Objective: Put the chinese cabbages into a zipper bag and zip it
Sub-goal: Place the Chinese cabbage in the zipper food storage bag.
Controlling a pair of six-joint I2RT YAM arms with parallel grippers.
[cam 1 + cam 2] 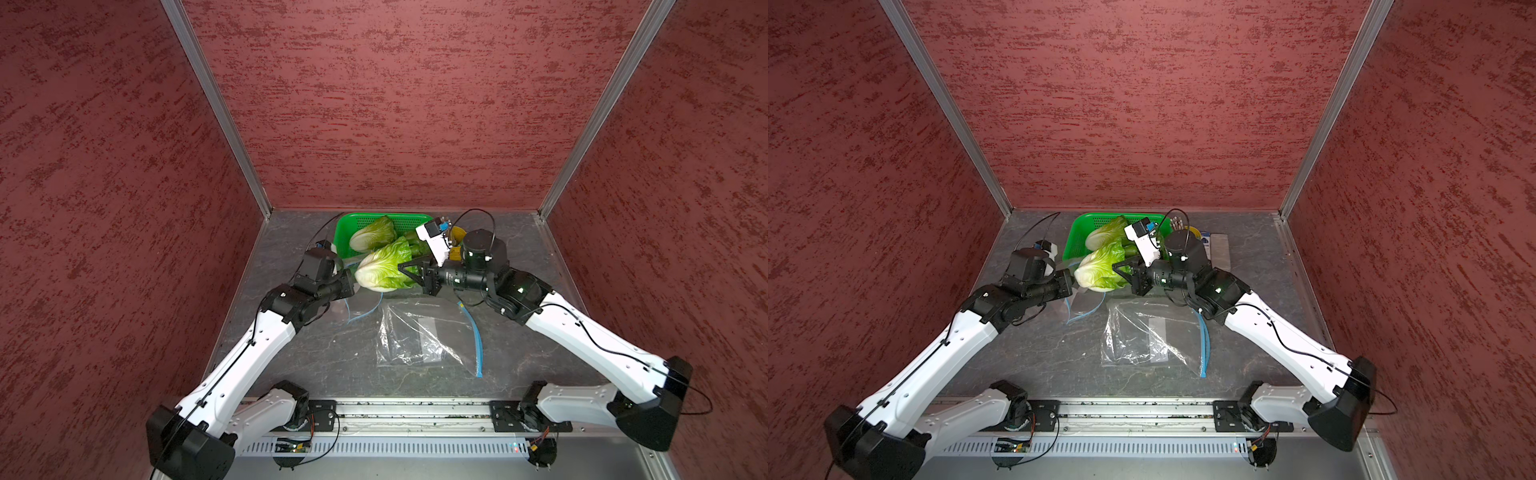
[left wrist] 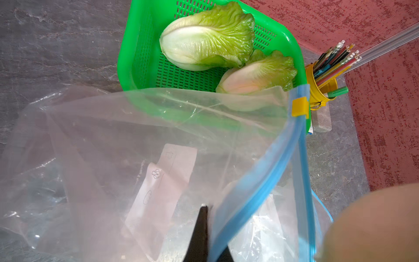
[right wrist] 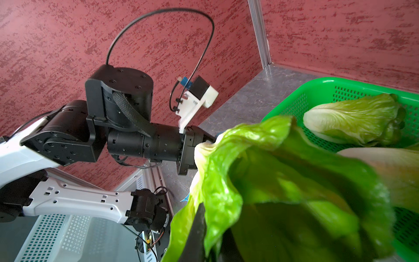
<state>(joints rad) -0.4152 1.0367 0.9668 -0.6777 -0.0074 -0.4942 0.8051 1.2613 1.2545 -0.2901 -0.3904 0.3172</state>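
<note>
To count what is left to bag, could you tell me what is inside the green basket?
Two chinese cabbages lie in the green basket. The zipper bag covers one end, so that part cannot be checked.

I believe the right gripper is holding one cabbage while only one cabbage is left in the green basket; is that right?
Not quite: two are left in the green basket, a larger cabbage and a smaller cabbage, as the left wrist view shows. The right gripper does hold the third cabbage.
</note>
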